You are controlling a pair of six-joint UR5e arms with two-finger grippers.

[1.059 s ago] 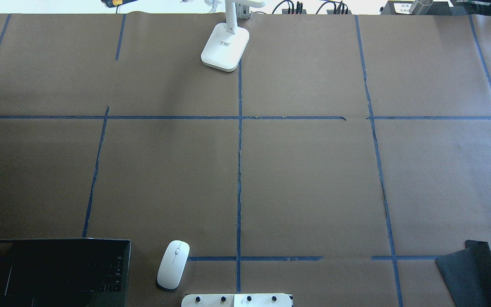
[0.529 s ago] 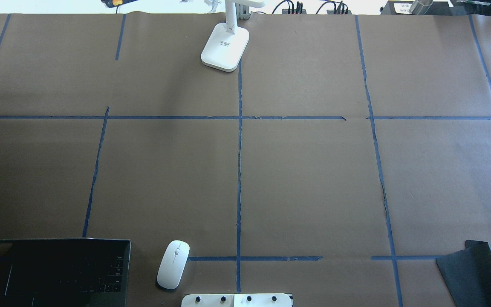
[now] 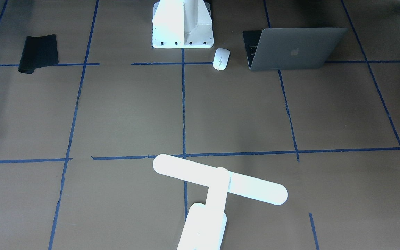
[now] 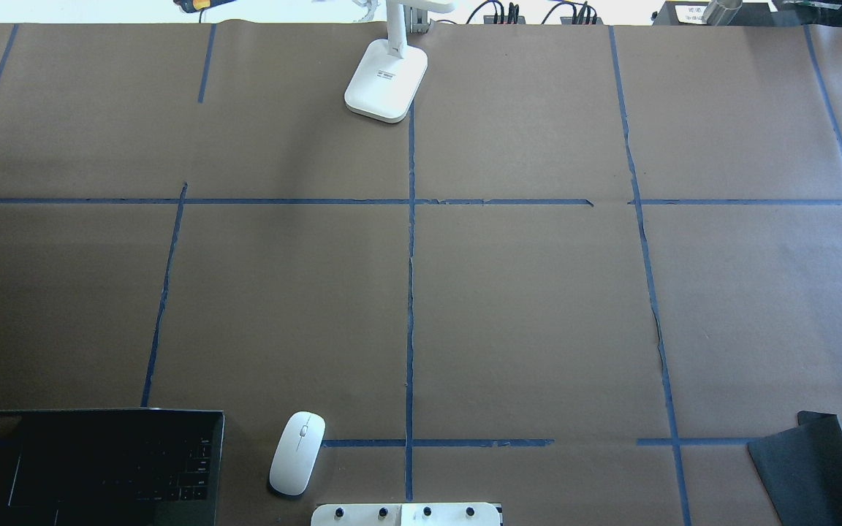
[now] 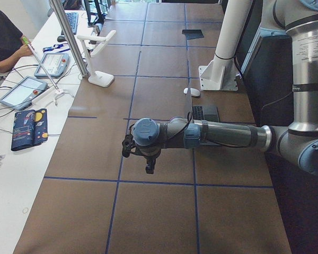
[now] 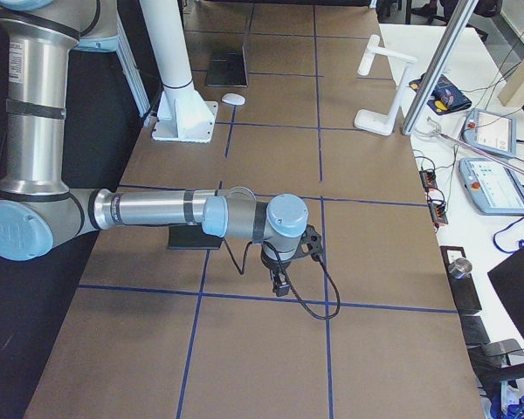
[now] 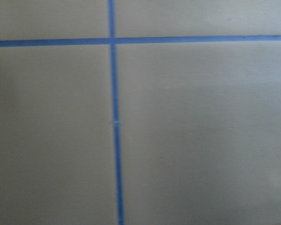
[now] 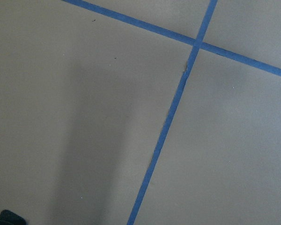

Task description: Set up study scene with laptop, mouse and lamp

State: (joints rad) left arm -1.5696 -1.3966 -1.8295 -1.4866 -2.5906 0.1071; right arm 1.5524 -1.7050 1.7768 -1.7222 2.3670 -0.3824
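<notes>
The silver-grey laptop [image 3: 293, 48] stands half open near the robot base on the robot's left, its dark keyboard [image 4: 114, 464] showing in the overhead view. The white mouse [image 3: 221, 59] [image 4: 297, 453] lies between the laptop and the pedestal. At the far edge stands the white lamp [image 3: 217, 184], base [image 4: 386, 80] on the centre tape line. My left gripper [image 5: 148, 165] and right gripper [image 6: 280, 285] hang over bare paper on the table. They show only in the side views, so I cannot tell whether they are open or shut.
A black mat [image 3: 37, 52] [image 4: 808, 467] lies partly curled on the robot's right. The white bolted pedestal [image 3: 182, 24] stands at the near centre edge. Blue tape lines grid the brown paper. A person [image 5: 2, 42] and teach pendants [image 5: 53, 63] are at the side bench.
</notes>
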